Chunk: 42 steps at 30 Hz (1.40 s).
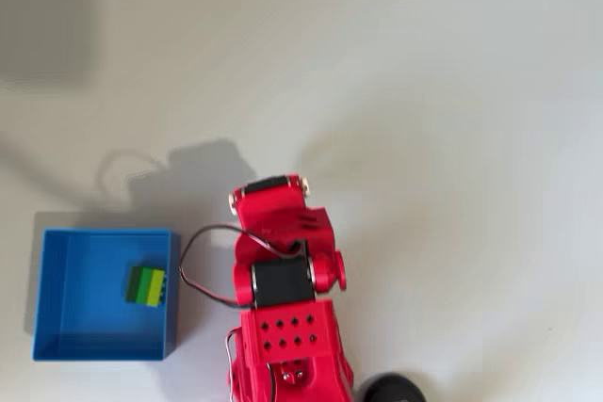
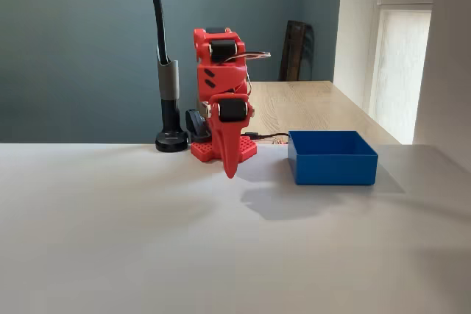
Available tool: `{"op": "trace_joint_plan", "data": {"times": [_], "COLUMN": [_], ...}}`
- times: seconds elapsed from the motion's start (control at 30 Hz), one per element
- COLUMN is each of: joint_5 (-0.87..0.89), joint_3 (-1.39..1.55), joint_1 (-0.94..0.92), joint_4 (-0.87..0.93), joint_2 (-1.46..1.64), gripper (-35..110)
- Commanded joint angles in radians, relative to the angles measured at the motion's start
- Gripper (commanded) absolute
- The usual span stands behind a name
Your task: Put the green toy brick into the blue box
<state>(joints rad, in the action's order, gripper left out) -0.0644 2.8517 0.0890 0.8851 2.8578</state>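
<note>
- In the overhead view, the blue box [image 1: 57, 289], a square shallow tray of bright-blue plastic with thin upright walls, is sitting at the left on the pale grey table [image 1: 452, 91].
- The green toy brick [image 1: 146, 285], a small plastic block with a lime-green side and a darker green side, is lying inside the blue box, on its floor near the right wall, about halfway along it.
- Just beside the box's right wall a thin dark cable [image 1: 193, 265] is looping out from the red plastic robot arm [image 1: 283, 270], which is standing folded over its base at the bottom centre.
- In the fixed view, a black lamp-like stand [image 2: 168, 93] with a round foot is rising at the left, just beside the arm's base.
- The gripper [image 2: 230, 170] is hanging point-down above the table, well apart from the box; its two red fingers are appearing pressed together into one tip, with nothing between them.
- The blue box is sitting to the right of the arm, its contents hidden by the near wall.
</note>
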Motion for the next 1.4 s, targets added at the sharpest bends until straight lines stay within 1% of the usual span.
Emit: {"op": "trace_joint_plan", "data": {"times": [0.0,0.3,0.53,1.37], "joint_5": [0.005,-0.003,0.002,0.006], "joint_3": [0.071,0.244,0.273,0.273], "joint_1": [0.002,-0.037,-0.035,-0.038], "joint_4": [-0.012,-0.02,-0.017,-0.015], "joint_2": [0.152,0.318,0.402,0.41], "gripper": [0,0,0,0]}}
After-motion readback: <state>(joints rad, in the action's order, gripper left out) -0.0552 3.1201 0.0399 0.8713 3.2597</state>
